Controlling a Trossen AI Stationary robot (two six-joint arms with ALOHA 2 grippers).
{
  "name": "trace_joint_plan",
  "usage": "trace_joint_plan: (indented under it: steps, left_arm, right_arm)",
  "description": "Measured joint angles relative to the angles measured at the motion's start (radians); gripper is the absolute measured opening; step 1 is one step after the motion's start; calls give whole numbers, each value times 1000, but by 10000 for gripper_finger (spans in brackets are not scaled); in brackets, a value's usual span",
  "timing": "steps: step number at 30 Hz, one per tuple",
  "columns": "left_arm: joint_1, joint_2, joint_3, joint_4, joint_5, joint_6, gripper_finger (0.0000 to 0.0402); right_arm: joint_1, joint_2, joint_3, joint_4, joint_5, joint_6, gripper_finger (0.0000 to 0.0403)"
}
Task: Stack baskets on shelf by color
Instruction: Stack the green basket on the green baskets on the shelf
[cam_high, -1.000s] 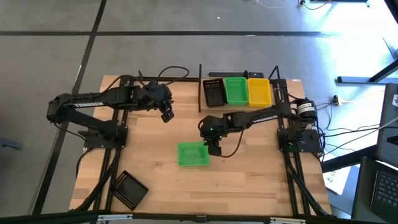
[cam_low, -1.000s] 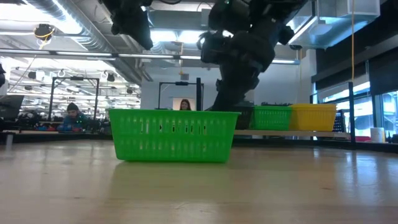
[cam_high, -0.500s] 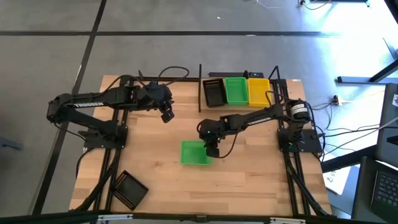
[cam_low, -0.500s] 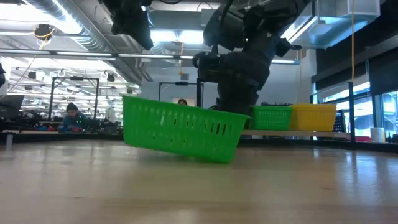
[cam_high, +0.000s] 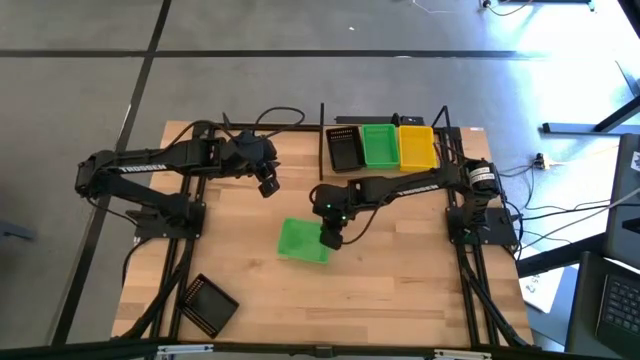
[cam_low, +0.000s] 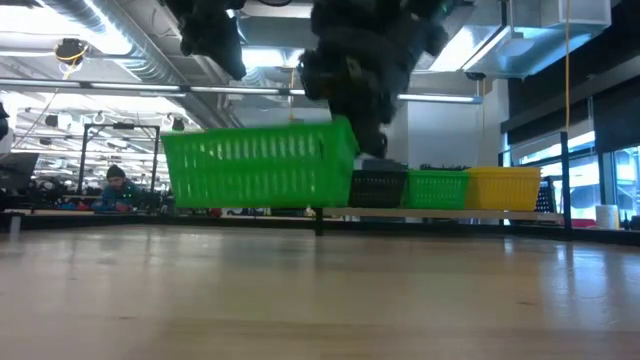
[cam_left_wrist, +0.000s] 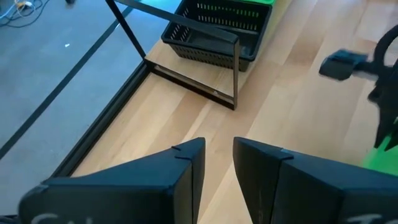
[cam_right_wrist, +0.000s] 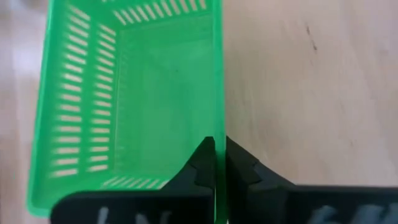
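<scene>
Right gripper (cam_right_wrist: 217, 163) pinches the bright green, slot-sided basket's (cam_right_wrist: 124, 106) wall, apparently off the table.

A lab or workshop hall: exposed ceiling ducts (cam_low: 110, 40), distant workbenches (cam_low: 60, 205), a seated person (cam_low: 117, 188).

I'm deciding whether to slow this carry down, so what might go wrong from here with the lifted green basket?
The right gripper pinches the green basket by one thin side wall only, so it may swing, tilt or slip free. It hangs clear of the tabletop; a drop could bounce it away. On its way to the shelf, it might snag a black post.
</scene>
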Motion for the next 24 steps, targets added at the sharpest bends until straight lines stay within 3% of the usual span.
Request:
trace_joint_plan:
  steps: [5,16,24]
  left_arm:
    - [0,0,0,0,0,-1,74]
    - [0,0,0,0,0,51,74]
    - [0,0,0,0,0,104,74]
  right_arm:
    - [10,-1,153,-213,66,86,3]
    - [100,-2,482,-703,413,256,2]
    - [107,-3,667,-1136,683,526,1]
